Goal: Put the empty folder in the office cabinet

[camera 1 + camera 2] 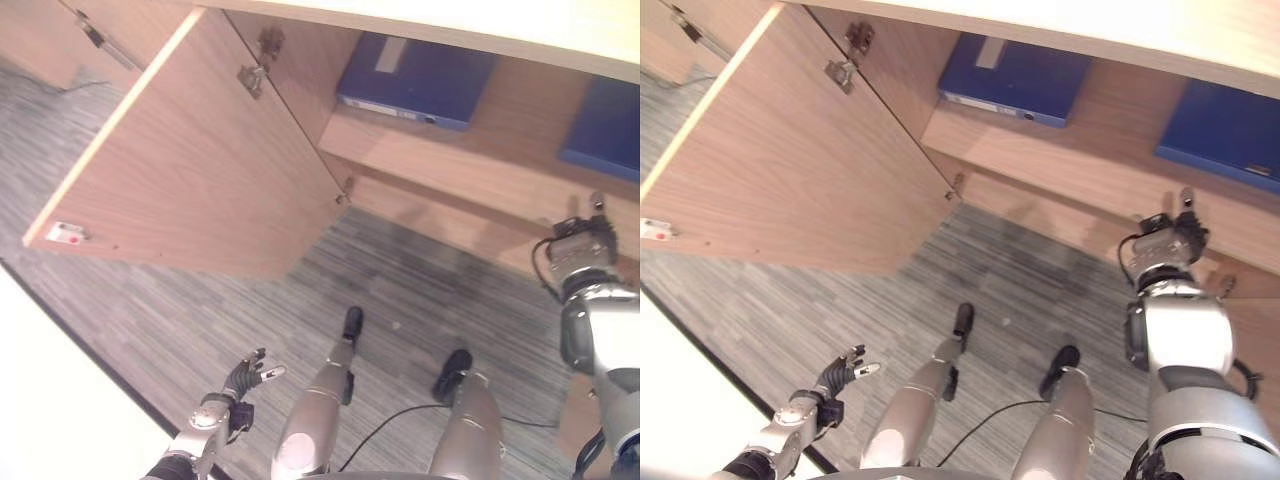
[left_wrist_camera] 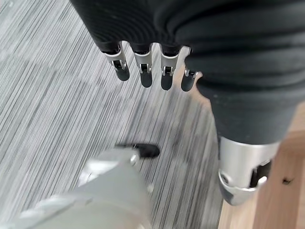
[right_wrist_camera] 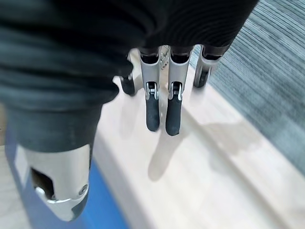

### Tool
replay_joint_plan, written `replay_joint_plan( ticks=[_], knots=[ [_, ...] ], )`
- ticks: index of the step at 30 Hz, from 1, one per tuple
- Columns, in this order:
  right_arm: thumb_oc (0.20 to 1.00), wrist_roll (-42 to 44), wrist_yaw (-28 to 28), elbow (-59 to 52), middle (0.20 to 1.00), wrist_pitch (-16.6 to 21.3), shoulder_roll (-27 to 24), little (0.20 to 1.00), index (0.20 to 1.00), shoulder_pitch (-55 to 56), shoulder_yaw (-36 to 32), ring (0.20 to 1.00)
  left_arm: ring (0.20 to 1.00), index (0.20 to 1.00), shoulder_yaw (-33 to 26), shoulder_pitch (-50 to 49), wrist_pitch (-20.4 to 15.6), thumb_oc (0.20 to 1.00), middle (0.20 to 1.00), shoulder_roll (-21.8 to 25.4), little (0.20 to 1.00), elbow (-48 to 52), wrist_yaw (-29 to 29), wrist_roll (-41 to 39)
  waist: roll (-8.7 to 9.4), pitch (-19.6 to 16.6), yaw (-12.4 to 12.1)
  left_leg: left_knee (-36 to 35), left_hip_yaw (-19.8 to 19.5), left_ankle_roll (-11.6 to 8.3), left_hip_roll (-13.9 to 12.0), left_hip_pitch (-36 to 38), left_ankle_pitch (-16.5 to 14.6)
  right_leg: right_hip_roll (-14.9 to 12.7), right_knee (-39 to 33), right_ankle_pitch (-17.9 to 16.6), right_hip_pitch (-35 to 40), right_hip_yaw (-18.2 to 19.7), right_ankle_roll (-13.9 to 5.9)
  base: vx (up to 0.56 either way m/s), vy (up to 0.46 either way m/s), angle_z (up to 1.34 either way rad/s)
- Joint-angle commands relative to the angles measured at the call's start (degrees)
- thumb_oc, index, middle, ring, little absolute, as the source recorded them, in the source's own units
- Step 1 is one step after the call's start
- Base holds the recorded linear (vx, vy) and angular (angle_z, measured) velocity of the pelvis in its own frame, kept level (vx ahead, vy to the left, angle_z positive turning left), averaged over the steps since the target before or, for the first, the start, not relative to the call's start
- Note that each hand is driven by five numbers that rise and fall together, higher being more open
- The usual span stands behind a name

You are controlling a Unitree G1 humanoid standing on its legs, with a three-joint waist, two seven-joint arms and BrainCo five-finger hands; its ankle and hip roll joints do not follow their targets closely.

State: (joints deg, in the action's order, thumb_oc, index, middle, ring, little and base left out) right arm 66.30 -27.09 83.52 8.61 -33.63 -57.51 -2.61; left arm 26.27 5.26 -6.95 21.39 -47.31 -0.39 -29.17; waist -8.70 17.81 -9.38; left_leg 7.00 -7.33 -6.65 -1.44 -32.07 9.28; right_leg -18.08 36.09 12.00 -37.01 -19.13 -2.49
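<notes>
Two blue folders lie flat on the open cabinet's wooden shelf (image 1: 480, 165): one (image 1: 415, 80) toward the left, the other (image 1: 605, 130) at the far right. My right hand (image 1: 580, 245) is raised just in front of the shelf's edge, below the right folder. In the right wrist view its fingers (image 3: 152, 105) hang straight over the wood and hold nothing, with a blue folder (image 3: 97, 207) close beside them. My left hand (image 1: 245, 378) hangs low over the carpet, its fingers (image 2: 143, 71) straight and empty.
The cabinet door (image 1: 200, 160) stands swung wide open on the left, reaching out over the grey striped carpet (image 1: 400, 280). A white surface (image 1: 60, 400) borders the lower left. The cabinet's pale top (image 1: 480, 25) overhangs the shelf.
</notes>
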Motion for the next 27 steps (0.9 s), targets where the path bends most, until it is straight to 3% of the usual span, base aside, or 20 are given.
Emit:
replay_joint_plan(
  ticks=[1,4,5,8,14,19,25,27],
  knots=[
    [1.000,-3.2,1.0,-2.2,1.000,-0.3,1.1,1.000,1.000,-1.4,-0.1,1.000,1.000,1.000,-3.1,2.7,-1.0,1.000,1.000,-0.1,1.000,-2.5,1.8,-2.3,-0.32,5.5,-1.1,3.6,3.0,0.99,2.4,2.6,-8.5,2.7,-7.0,-1.7,7.2,5.2,-4.76,-0.08,0.000,-0.02],
    [1.000,-9.2,2.7,-11.8,1.000,2.1,6.3,1.000,1.000,6.0,2.4,1.000,1.000,1.000,-5.6,2.1,-1.2,1.000,1.000,-1.1,1.000,-3.0,1.9,-2.9,1.12,7.1,0.3,9.0,3.4,1.47,1.6,1.3,-10.5,3.5,-4.4,-0.5,7.0,6.3,-3.93,-0.06,0.013,-0.19],
    [1.000,-11.2,5.1,-19.5,1.000,5.0,9.7,1.000,1.000,13.5,2.1,1.000,1.000,1.000,-7.5,1.8,-1.4,1.000,1.000,-1.7,1.000,-3.7,1.7,-2.5,1.95,8.3,1.3,12.1,3.3,1.54,1.1,0.9,-11.7,3.8,-2.6,0.4,7.1,6.6,-3.53,-0.05,-0.010,-0.09],
    [1.000,-11.3,7.9,-26.3,1.000,9.1,13.6,1.000,1.000,22.7,0.0,1.000,1.000,1.000,-10.2,1.1,-1.7,1.000,1.000,-1.7,1.000,-6.1,1.1,-0.4,2.77,9.5,2.4,16.8,3.1,1.57,0.1,0.9,-13.9,4.3,0.2,2.3,7.7,6.6,-2.88,-0.04,-0.031,-0.17],
    [1.000,-10.3,11.9,-32.5,1.000,11.0,18.9,1.000,1.000,30.3,0.5,1.000,1.000,1.000,-12.9,0.5,-2.2,1.000,1.000,-2.2,1.000,-9.6,1.3,2.5,3.90,10.7,4.2,24.3,3.2,1.57,-2.4,2.5,-17.8,5.5,3.9,4.2,9.1,7.2,-1.66,-0.05,-0.012,-0.09],
    [1.000,-16.5,13.5,-35.3,1.000,10.4,18.6,1.000,1.000,34.1,3.5,1.000,1.000,1.000,-15.1,-0.7,-2.8,1.000,1.000,-2.8,1.000,-10.2,1.0,3.0,4.49,10.5,4.5,24.7,4.4,1.33,-4.0,4.7,-17.7,6.7,2.0,3.0,11.0,7.5,-1.63,-0.02,0.000,-0.22],
    [1.000,-28.1,16.7,-39.3,1.000,8.0,15.0,1.000,1.000,41.4,8.0,1.000,1.000,1.000,-17.0,-3.0,-3.4,1.000,1.000,-3.0,1.000,-11.2,-0.9,5.2,5.41,8.9,5.1,22.2,5.3,0.09,-5.3,8.3,-15.2,7.4,-3.7,0.6,16.5,6.6,-2.04,0.01,-0.040,-0.08],
    [1.000,-30.0,17.2,-37.8,1.000,7.2,14.4,1.000,1.000,43.5,8.3,1.000,1.000,1.000,-17.0,-2.8,-3.4,1.000,1.000,-3.5,1.000,-12.2,-1.6,6.3,5.74,7.9,5.9,20.3,7.3,-0.92,-6.4,9.3,-11.9,7.0,-7.5,-0.6,19.1,5.0,-2.02,0.00,-0.052,0.08]
  ],
)
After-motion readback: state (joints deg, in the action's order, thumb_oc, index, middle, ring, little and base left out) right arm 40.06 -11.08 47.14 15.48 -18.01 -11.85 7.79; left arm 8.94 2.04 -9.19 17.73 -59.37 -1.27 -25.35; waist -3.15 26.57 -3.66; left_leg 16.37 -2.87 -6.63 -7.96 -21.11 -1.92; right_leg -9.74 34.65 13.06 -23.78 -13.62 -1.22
